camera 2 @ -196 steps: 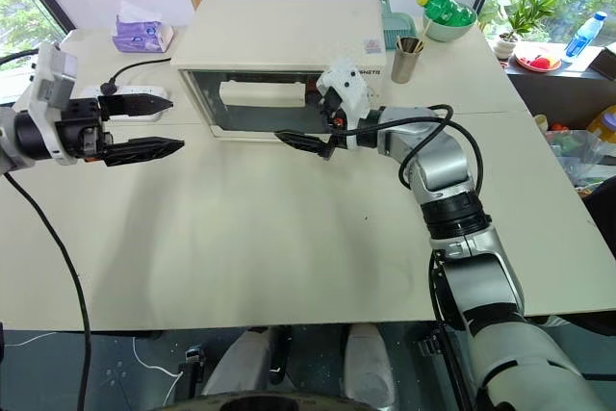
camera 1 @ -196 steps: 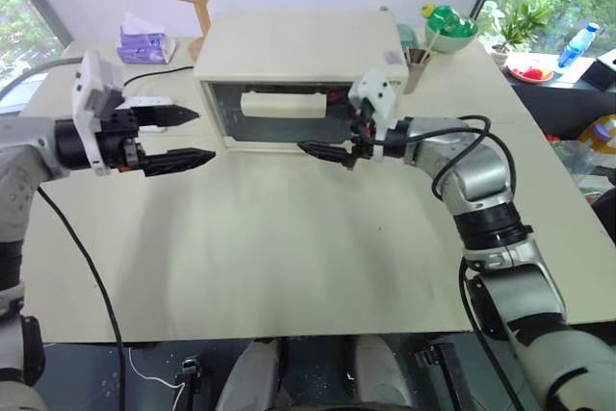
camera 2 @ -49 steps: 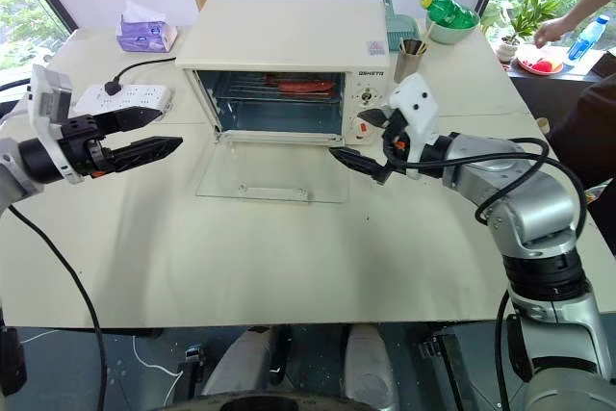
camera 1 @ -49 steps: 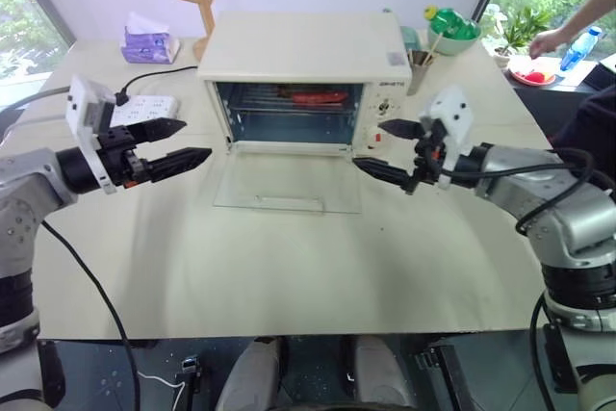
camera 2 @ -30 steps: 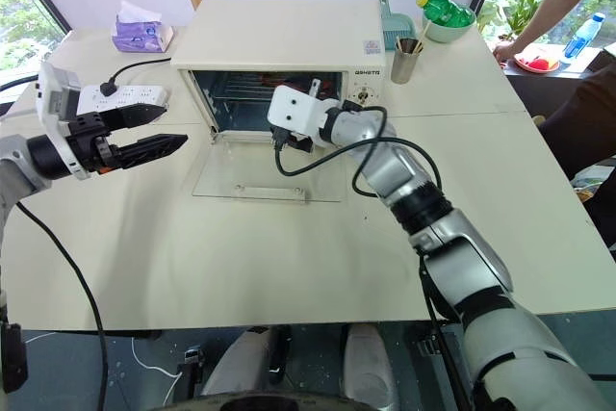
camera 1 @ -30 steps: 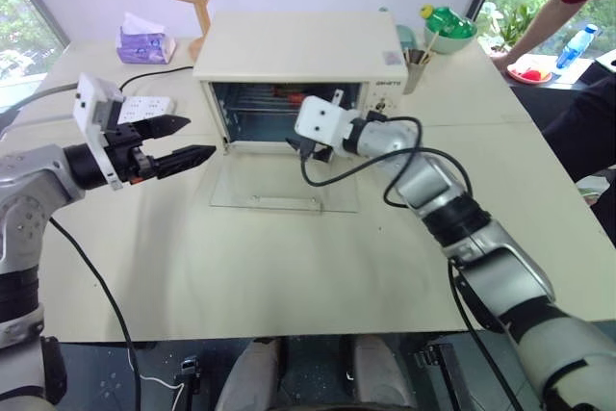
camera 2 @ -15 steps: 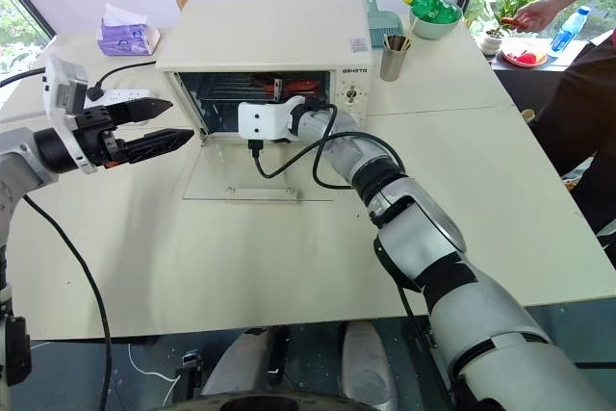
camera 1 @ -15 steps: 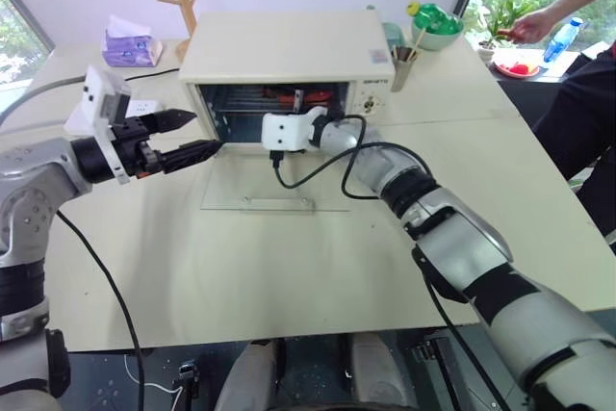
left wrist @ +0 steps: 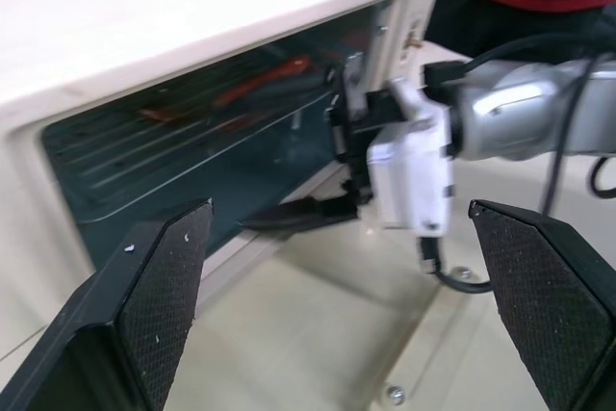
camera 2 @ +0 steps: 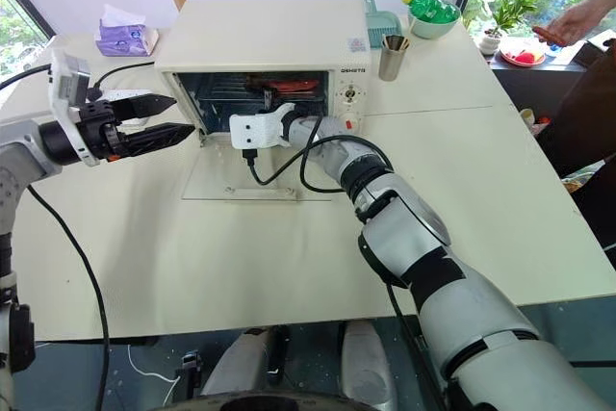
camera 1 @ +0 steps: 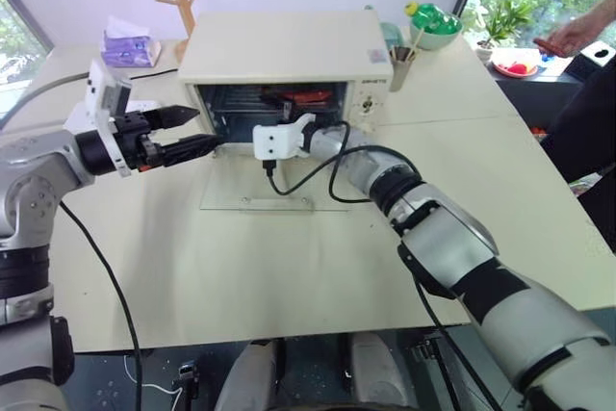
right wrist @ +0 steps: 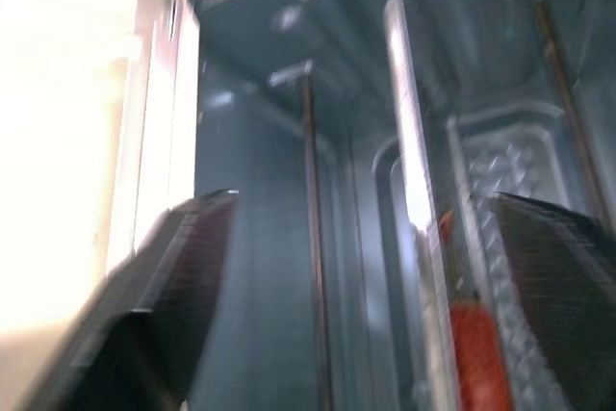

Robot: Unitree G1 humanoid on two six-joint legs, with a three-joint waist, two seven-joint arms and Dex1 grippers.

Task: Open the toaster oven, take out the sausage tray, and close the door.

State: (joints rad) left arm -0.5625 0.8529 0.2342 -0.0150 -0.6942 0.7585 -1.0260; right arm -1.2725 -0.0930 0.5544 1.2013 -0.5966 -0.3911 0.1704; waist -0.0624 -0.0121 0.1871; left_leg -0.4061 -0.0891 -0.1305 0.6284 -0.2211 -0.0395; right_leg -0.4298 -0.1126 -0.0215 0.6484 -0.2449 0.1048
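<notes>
With the door (camera 1: 274,188) lying flat on the tabletop (camera 1: 289,267), the right tool (right wrist: 356,267), fingers spread, pokes into the toaster oven (camera 1: 289,55), where the sausage tray (right wrist: 510,238) sits just beyond, while the spread left tool (camera 1: 188,132) waits left.

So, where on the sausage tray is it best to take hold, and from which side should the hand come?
Probably the front rim of the sausage tray, approached straight through the open front of the toaster oven. The tray is shallow and lies flat on the wire rack, enclosed above and at the sides. The door lies folded down, so the right hand, already at the opening, could pinch that thin edge.
</notes>
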